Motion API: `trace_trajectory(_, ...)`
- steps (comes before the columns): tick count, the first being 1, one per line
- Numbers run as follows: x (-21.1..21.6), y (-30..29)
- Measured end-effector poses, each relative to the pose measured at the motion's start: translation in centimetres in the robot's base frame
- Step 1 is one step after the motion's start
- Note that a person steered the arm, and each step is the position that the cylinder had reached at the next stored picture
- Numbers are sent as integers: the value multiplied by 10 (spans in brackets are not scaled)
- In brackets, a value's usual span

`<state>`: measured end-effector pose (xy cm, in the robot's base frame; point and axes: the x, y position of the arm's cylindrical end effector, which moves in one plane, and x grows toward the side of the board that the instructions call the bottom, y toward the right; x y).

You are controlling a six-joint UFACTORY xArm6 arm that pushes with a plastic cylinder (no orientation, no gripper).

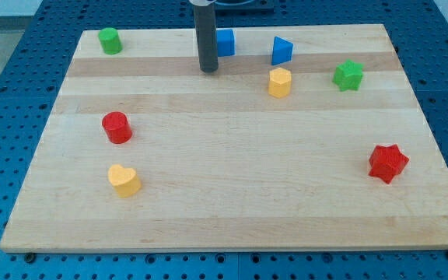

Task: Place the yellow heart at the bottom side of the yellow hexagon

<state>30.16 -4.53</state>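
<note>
Tip: my tip (208, 70) rests on the bench near the view's top, left of centre, just beside the blue cube's lower left corner.
Gripper: none shows; the arm ends in a plain dark rod, so nothing spreads or pinches.
Yellow heart: the yellow heart (123, 180) lies at the view's lower left, well apart from my tip and touching no other block.
Yellow hexagon: the yellow hexagon (279, 82) sits in the upper half, right of centre, to the right of my tip and just below the blue triangle.
Blue cube: the blue cube (225, 42) is partly hidden behind the rod.
Blue triangle: the blue triangle (281, 50) stands near the top edge.
Green star: the green star (348, 75) lies right of the yellow hexagon.
Green cylinder: the green cylinder (110, 40) sits in the top left corner.
Red cylinder: the red cylinder (117, 127) stands above the yellow heart.
Red star: the red star (387, 162) lies at the right.
Bench: the bench (232, 210) is a pale wooden board.
</note>
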Motion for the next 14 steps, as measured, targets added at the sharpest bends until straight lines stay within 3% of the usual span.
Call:
trace_trajectory(1, 2, 0)
trace_trajectory(6, 222, 0)
trace_trajectory(9, 255, -17)
trace_trajectory(11, 263, -83)
trace_trajectory(14, 271, -120)
